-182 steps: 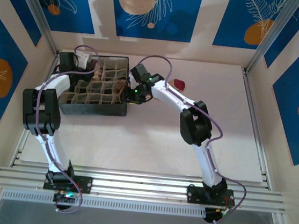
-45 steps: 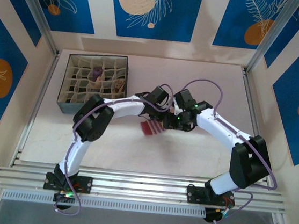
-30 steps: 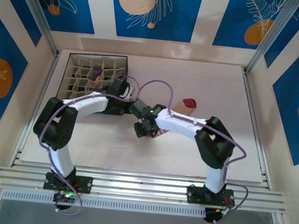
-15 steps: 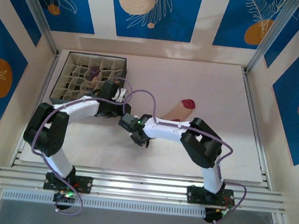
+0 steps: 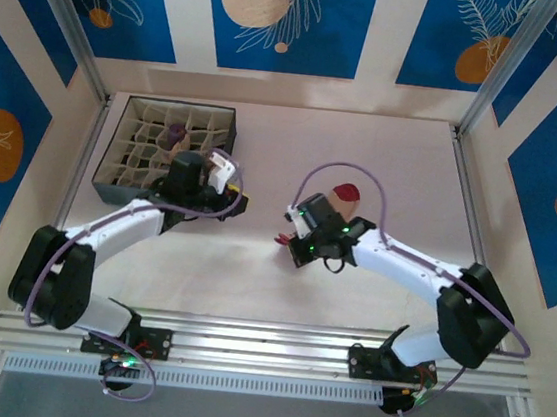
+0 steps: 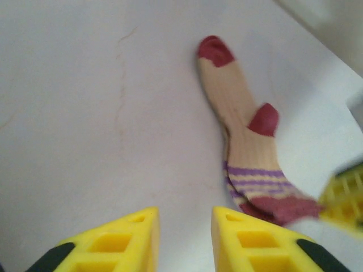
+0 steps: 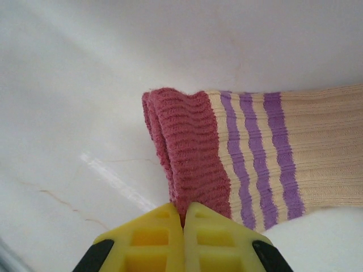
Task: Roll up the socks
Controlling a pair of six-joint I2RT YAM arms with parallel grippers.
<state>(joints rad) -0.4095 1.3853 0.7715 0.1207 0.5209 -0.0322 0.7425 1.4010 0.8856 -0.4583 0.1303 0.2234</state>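
A tan sock (image 6: 241, 105) with a dark-red toe, a red heel and a purple-striped cuff lies flat on the white table. In the top view its red toe (image 5: 347, 192) shows beyond the right arm. My right gripper (image 7: 184, 218) is shut on the edge of the sock's red cuff (image 7: 184, 147), at the sock's left end (image 5: 290, 238). My left gripper (image 6: 184, 238) hovers over bare table left of the cuff, open with nothing between its yellow fingers (image 5: 239, 204). A purple sock (image 5: 173, 136) sits rolled in a cell of the box.
A dark box (image 5: 119, 193) with a grid of cardboard cells stands at the table's back left, just behind my left gripper. Metal frame rails run along the table's near edge (image 5: 263, 348). Bare white table spreads to the right of the sock.
My right gripper has moved right to the sock's cuff and shut on it. My left gripper has come from over the box toward the sock and opened a little.
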